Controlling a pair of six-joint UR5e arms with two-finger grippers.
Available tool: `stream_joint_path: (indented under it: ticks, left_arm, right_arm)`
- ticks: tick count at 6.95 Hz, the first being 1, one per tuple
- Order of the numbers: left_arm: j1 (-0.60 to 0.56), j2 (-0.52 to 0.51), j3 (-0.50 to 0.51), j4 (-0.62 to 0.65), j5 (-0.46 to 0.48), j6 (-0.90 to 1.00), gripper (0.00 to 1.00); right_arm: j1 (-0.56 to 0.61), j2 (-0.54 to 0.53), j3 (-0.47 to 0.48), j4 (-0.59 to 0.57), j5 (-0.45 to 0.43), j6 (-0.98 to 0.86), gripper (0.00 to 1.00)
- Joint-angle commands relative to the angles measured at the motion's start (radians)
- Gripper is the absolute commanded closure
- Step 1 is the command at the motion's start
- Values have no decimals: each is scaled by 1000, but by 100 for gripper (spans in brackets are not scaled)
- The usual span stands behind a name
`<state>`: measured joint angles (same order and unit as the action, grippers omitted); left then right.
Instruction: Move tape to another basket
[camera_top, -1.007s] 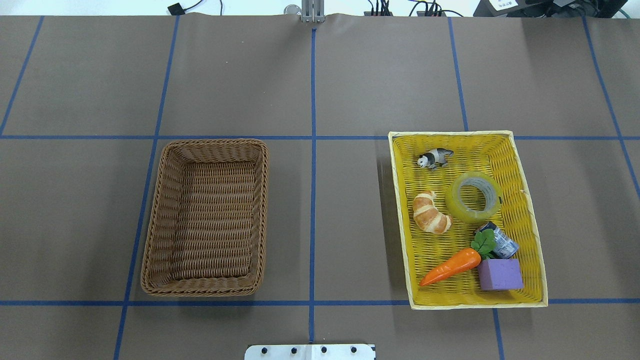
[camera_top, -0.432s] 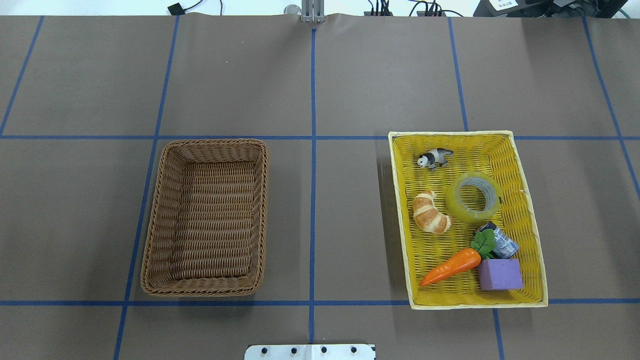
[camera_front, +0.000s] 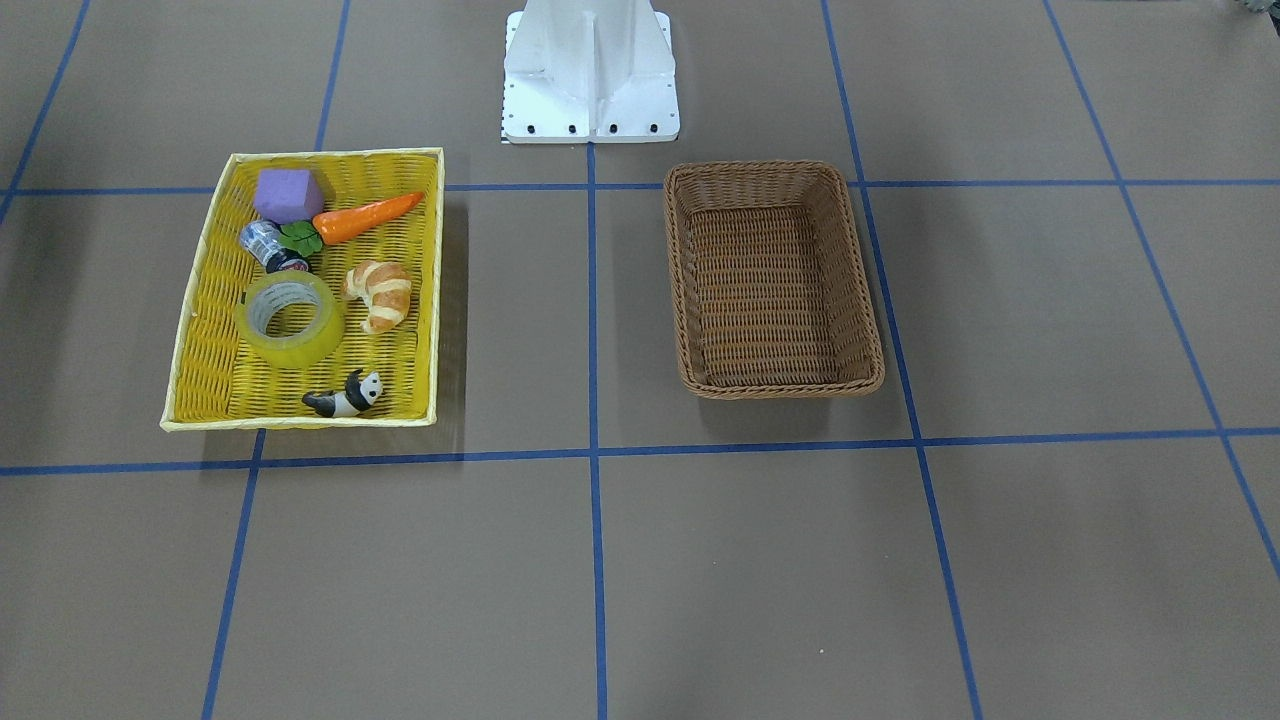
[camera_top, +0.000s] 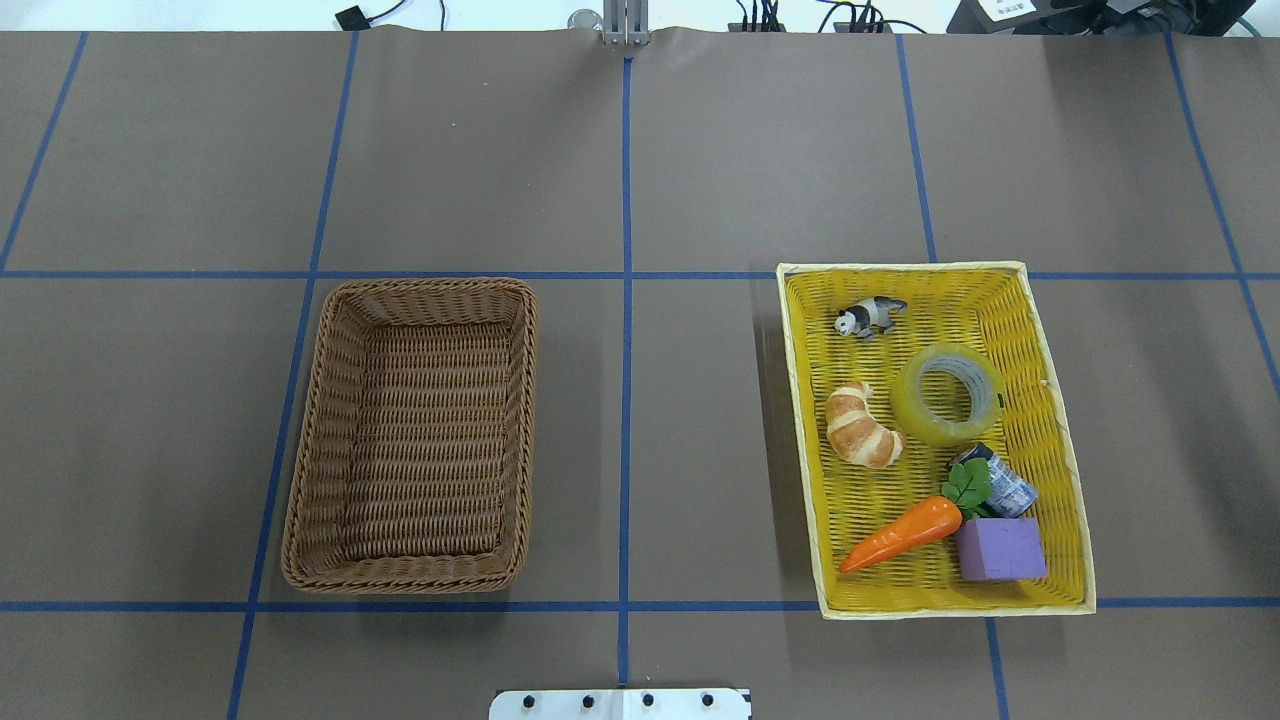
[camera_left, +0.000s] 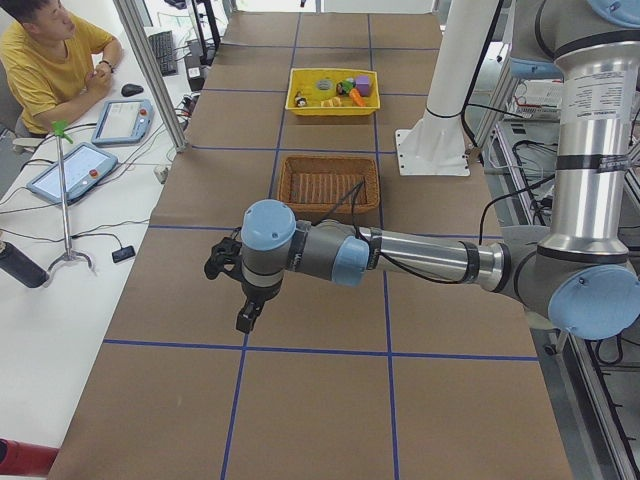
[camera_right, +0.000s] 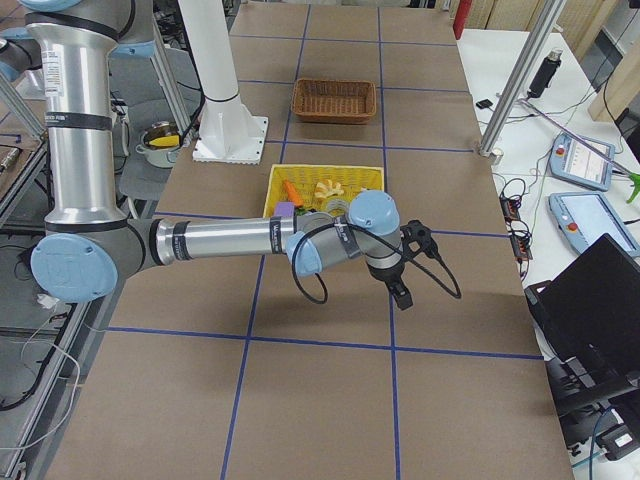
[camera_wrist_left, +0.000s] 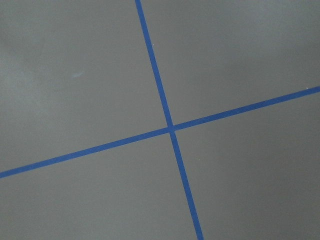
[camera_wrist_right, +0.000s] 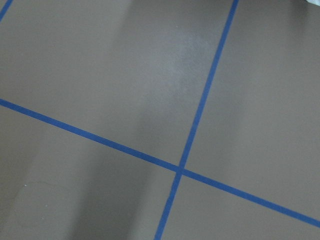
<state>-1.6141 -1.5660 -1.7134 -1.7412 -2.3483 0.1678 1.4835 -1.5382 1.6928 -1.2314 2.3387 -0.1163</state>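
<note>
The yellow translucent tape roll (camera_top: 906, 402) lies flat in the bright yellow basket (camera_top: 798, 420), between a croissant and a small cylinder; it also shows in the front view (camera_front: 291, 346). The empty brown wicker basket (camera_top: 424, 287) stands apart on the other half of the table (camera_front: 770, 171). My left gripper (camera_left: 246, 317) shows only in the left side view, hanging over bare table well away from both baskets. My right gripper (camera_right: 401, 295) shows only in the right side view, just beyond the yellow basket. I cannot tell whether either is open or shut. Both wrist views show only table and blue lines.
The yellow basket also holds a croissant (camera_top: 860, 426), a toy carrot (camera_top: 900, 533), a purple block (camera_top: 999, 549), a small silver-black cylinder (camera_top: 1006, 485) and a panda figure (camera_top: 869, 316). The white robot base (camera_front: 590, 70) stands between the baskets. A seated operator (camera_left: 45, 60) is beside the table.
</note>
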Motion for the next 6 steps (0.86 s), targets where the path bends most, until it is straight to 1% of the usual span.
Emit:
stream_joint_path:
  ticks: [1,2,3,4,5,6]
  left_arm:
    - [0,-3,14,-89,-6,9,1]
    - [0,1,27,-125,-5,6,1]
    - [2,1,44,-153,-5,6,1]
    - [0,1,58,-178,-5,6,1]
    - [2,3,63,-190,-5,4,1]
    - [2,4,64,-193,-5,3,1]
  right_arm:
    - [-156,82,107,3,7,162,1]
    - [-269,108,167,4,-25,332,1]
    - [-381,110,198,3,-107,442,2]
    - [-453,93,196,0,-136,466,7]
    - [-516,76,194,0,-185,465,7]
    - [-576,58,183,-2,-211,466,7]
